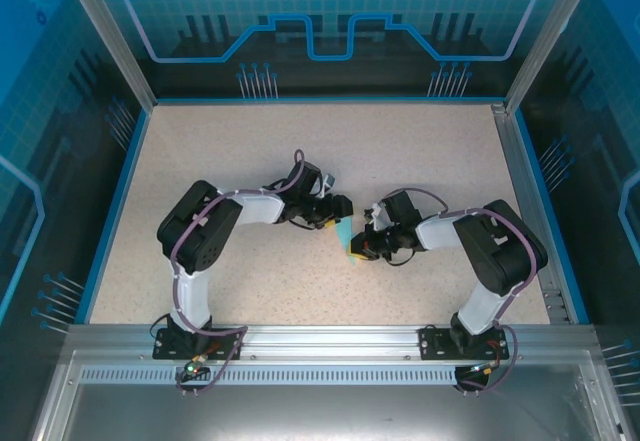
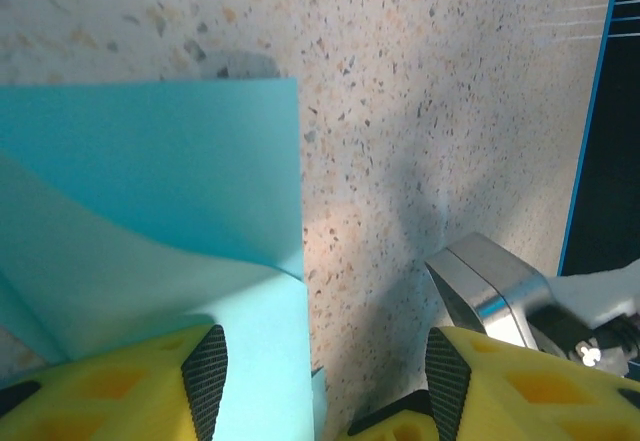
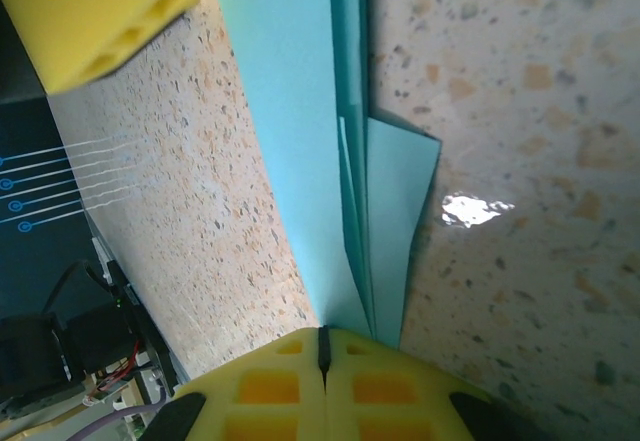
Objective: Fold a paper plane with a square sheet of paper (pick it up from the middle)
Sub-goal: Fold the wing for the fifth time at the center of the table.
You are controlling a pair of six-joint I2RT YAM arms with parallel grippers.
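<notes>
2 arms, the left arm [image 1: 205, 229] and right arm [image 1: 498, 246], meet mid-table [image 1: 420, 161] with 1 paper [image 1: 344, 233] between them. It is turquoise and folded into layers (I make out at least 3 edges from the right wrist). The right gripper [image 3: 323, 353] has its 2 yellow fingers [image 3: 270, 391] pressed together on the paper's end. The left gripper [image 2: 320, 371] has its 2 fingers [image 2: 205, 371] spread wide, with the paper beside one of them.

Robot lab test cell, speckled beige tabletop [image 1: 330, 151] edged in blue, clear blue wall panels [image 1: 330, 11] printed with gear and circuit graphics, aluminium frame posts [image 1: 105, 31], left arm [image 1: 200, 241] and right arm [image 1: 495, 251] bolted to a slotted metal rail [image 1: 330, 339]
</notes>
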